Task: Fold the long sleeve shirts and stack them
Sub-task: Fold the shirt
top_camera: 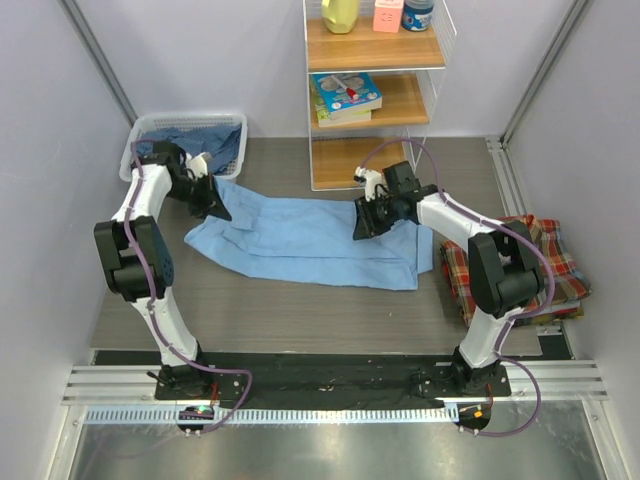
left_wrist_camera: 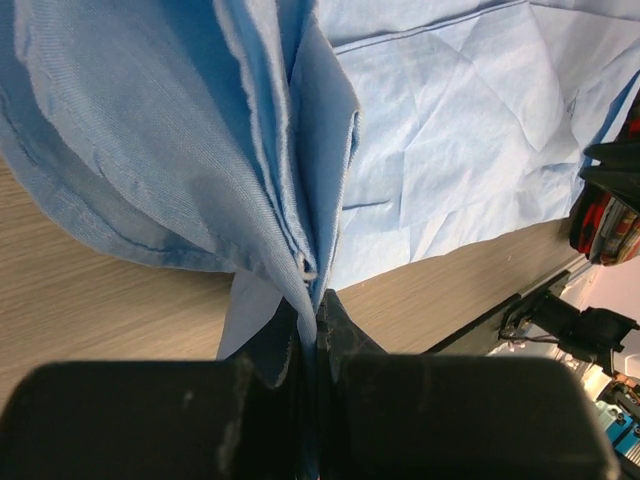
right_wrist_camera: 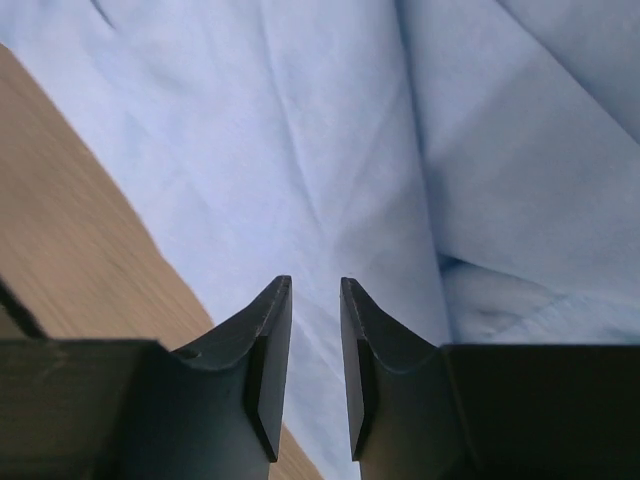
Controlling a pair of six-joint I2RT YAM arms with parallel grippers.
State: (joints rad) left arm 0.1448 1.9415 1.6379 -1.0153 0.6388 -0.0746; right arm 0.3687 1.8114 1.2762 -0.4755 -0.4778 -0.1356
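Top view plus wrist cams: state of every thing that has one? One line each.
light blue shirt, folded into a long strip on the table, left edge gathered and pinched
left gripper, shut on the light blue shirt's edge
right gripper, open, narrow gap, nothing between the fingers, over the shirt
plaid shirts, folded, piled at the table's right side
dark blue shirt, crumpled in the basket
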